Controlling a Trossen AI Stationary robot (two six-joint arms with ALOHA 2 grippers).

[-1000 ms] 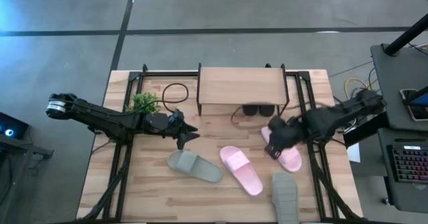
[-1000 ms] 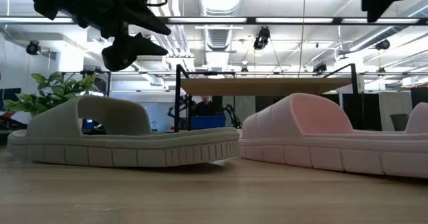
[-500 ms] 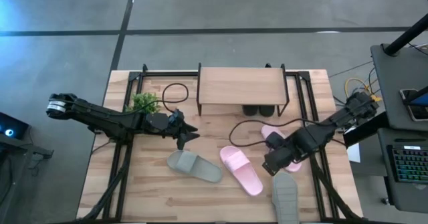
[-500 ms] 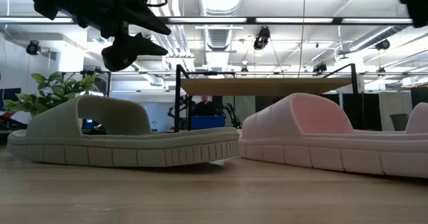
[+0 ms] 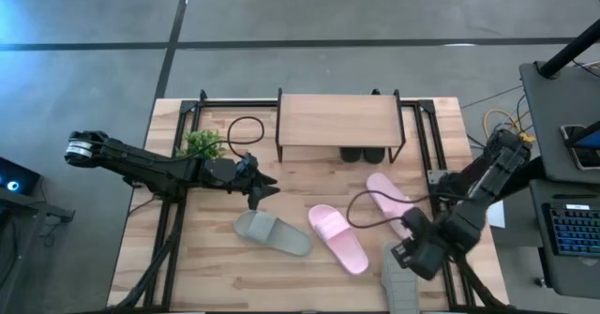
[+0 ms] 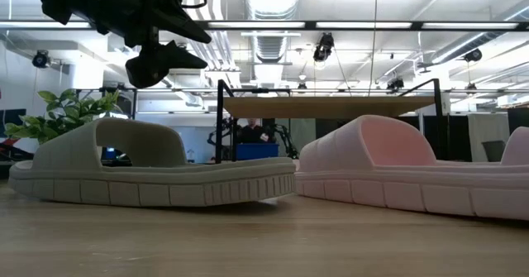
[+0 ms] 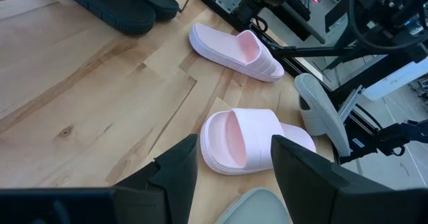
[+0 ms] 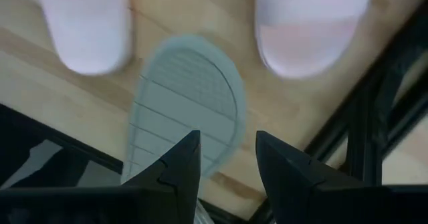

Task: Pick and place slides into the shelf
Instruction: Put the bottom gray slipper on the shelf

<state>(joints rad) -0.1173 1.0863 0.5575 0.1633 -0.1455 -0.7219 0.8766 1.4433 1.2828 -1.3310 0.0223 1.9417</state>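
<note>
The shelf (image 5: pixel 340 125) stands at the table's far middle, with two black slides (image 5: pixel 361 153) on the table under its plank. On the table lie two pink slides (image 5: pixel 337 239) (image 5: pixel 388 197), a grey slide (image 5: pixel 272 231) and, at the near right, another grey slide (image 5: pixel 397 281). My right gripper (image 5: pixel 411 255) hangs open above that near-right grey slide (image 8: pixel 187 110), pointing down and clear of it. My left gripper (image 5: pixel 263 190) hovers open over the table's left middle, above the other grey slide (image 6: pixel 149 169), with nothing between its fingers (image 7: pixel 175 165).
A small green plant (image 5: pixel 201 144) and a loop of black cable (image 5: pixel 246 131) sit at the far left. Black frame rails (image 5: pixel 424 155) run along both sides of the table. A black cable (image 5: pixel 370 211) trails from my right arm over the pink slides.
My right gripper has swung from over the far-right pink slide toward the table's near edge and stands above the near-right grey slide; its wrist has rolled on the way. The slides lie where they were.
</note>
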